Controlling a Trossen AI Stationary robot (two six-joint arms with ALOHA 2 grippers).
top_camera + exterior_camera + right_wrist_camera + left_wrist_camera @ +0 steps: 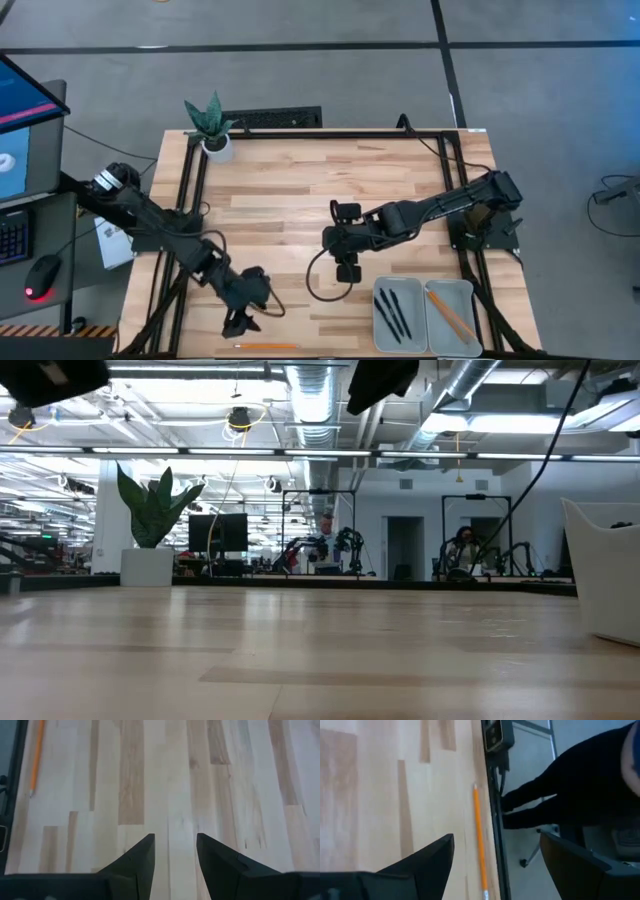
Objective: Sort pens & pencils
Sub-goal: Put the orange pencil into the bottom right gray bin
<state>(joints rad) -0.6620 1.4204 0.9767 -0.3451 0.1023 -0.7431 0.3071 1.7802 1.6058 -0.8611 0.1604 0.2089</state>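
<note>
With one orange pencil [268,346] left at the frame's bottom edge, the left tool [240,322], spread wide and empty above it, likely must descend and clamp it next.

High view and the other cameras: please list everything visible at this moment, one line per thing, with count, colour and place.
Wooden slatted table: one, pale wood, centre of the high view.
Shallow rectangular trays: two, light grey, side by side at the table's near right corner.
Short stick pens: three, black, in the left tray.
Thin pencils in tray: two, orange, in the right tray.
Thin loose pencil: one, orange, along the table's near edge, close to the left gripper.
Potted plant: one, green in a white pot, far left corner.
Left gripper: one, dark, open, near the loose pencil.
Right gripper: one, dark, open, empty, mid-table.
</note>
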